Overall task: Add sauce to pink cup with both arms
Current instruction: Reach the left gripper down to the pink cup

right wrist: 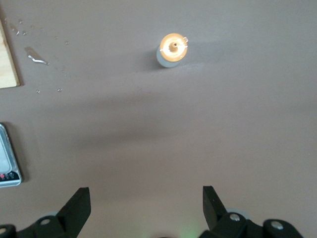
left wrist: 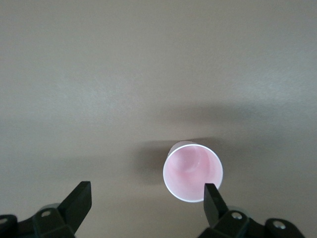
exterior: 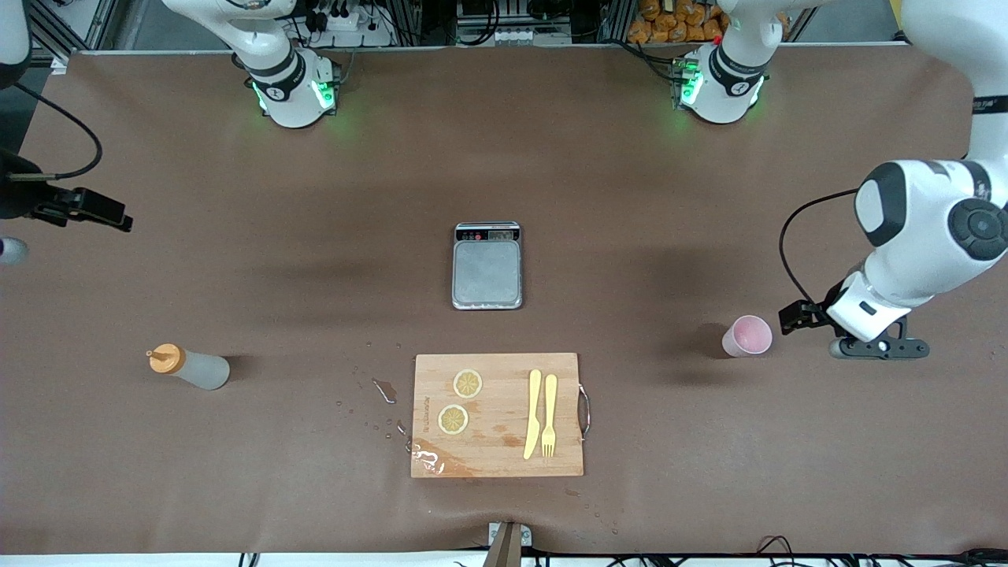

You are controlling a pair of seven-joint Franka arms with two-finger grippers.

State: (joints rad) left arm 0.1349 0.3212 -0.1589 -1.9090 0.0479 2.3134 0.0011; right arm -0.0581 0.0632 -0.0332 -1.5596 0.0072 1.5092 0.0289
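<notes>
Left gripper (left wrist: 146, 198) hangs well above the table with its two fingers spread wide and nothing between them; the pink cup (left wrist: 193, 171) stands upright below and near one fingertip, at the left arm's end of the table. Right gripper (right wrist: 146, 201) is also wide open and empty, over bare brown table (exterior: 236, 260) at the right arm's end. Well apart from it stands the sauce bottle (right wrist: 172, 50) with its orange cap. Between both grippers lie the grey scale (exterior: 487, 266) and the wooden cutting board (exterior: 496, 415).
</notes>
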